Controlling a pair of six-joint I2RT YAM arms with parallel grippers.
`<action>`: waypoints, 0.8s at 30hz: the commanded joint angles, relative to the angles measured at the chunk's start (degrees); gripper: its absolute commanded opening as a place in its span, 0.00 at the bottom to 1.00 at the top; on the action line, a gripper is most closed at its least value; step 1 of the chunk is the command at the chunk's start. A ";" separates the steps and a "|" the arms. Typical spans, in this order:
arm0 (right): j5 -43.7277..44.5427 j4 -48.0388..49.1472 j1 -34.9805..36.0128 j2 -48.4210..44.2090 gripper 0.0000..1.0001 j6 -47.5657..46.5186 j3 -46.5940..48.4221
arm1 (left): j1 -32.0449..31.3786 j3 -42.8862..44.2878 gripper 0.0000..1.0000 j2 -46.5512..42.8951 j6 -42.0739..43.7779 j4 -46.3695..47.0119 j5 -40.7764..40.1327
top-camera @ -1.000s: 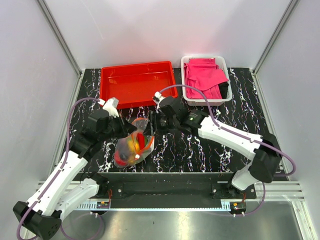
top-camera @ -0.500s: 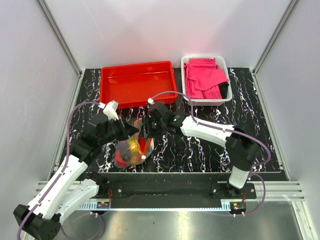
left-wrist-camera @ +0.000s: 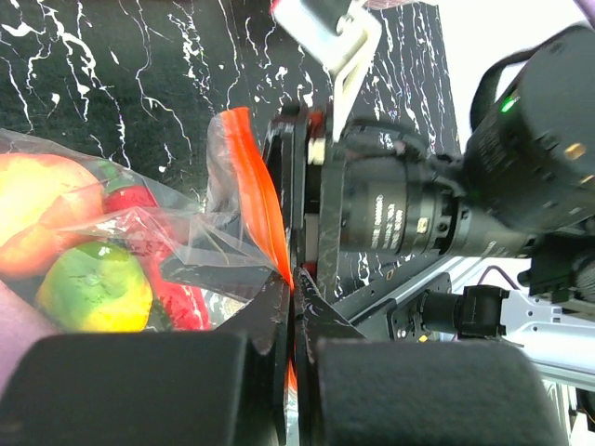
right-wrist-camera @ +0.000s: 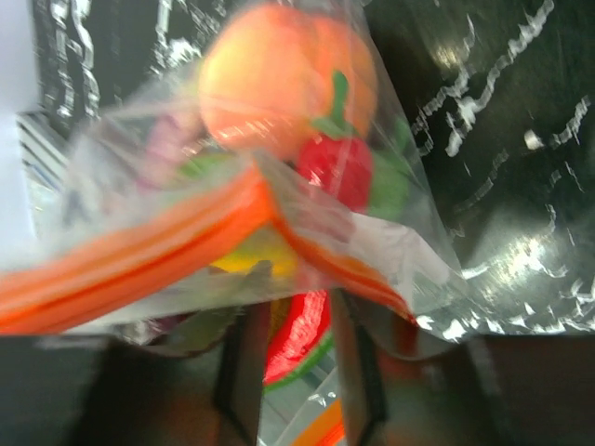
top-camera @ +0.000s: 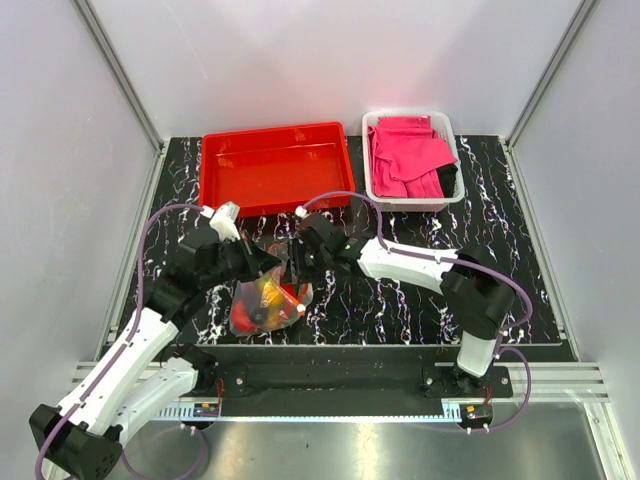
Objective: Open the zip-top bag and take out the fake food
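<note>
The zip-top bag [top-camera: 262,303] of clear plastic lies near the table's front, between both grippers. It holds the fake food [top-camera: 268,297]: an orange fruit [right-wrist-camera: 279,79], a red piece [right-wrist-camera: 339,167] and a green-yellow fruit [left-wrist-camera: 93,288]. My left gripper [top-camera: 268,265] is shut on the bag's red-orange zip strip [left-wrist-camera: 256,186], pinched at the jaw tips [left-wrist-camera: 293,283]. My right gripper [top-camera: 297,262] is right beside it. Its jaws [right-wrist-camera: 297,372] stand apart, with the bag's film and zip strip [right-wrist-camera: 139,265] draped across them. The right gripper's body [left-wrist-camera: 400,214] fills the left wrist view's right side.
A red tray [top-camera: 215,160] stands at the back left. A white bin [top-camera: 440,122] with pink cloths [top-camera: 405,155] stands at the back right. The black marbled table [top-camera: 480,220] stretches to the right of the bag.
My right gripper has moved down toward the table, up against the bag's zip edge. The left gripper and bag have stayed about in place.
</note>
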 commanded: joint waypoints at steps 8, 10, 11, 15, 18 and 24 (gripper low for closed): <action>-0.86 -0.15 3.50 -8.45 0.31 -1.34 -2.68 | 0.09 4.11 0.00 1.38 1.32 4.30 3.17; -0.16 0.03 4.12 -7.49 0.31 -1.52 -1.72 | 0.09 4.12 0.00 1.64 1.24 4.30 3.17; -0.16 0.03 4.21 -6.87 0.31 -1.35 -1.37 | 0.09 4.20 0.00 1.82 1.15 4.30 3.52; 0.89 0.55 4.12 -3.01 0.32 -1.79 0.39 | 0.00 4.03 0.00 1.65 0.27 5.35 4.40; 3.09 0.47 4.04 -0.98 0.33 -2.66 1.27 | 0.00 3.94 0.00 1.21 0.01 5.27 4.75; 6.17 0.47 3.86 0.08 0.37 -4.60 0.49 | 0.00 3.06 0.00 0.68 -0.08 5.18 4.84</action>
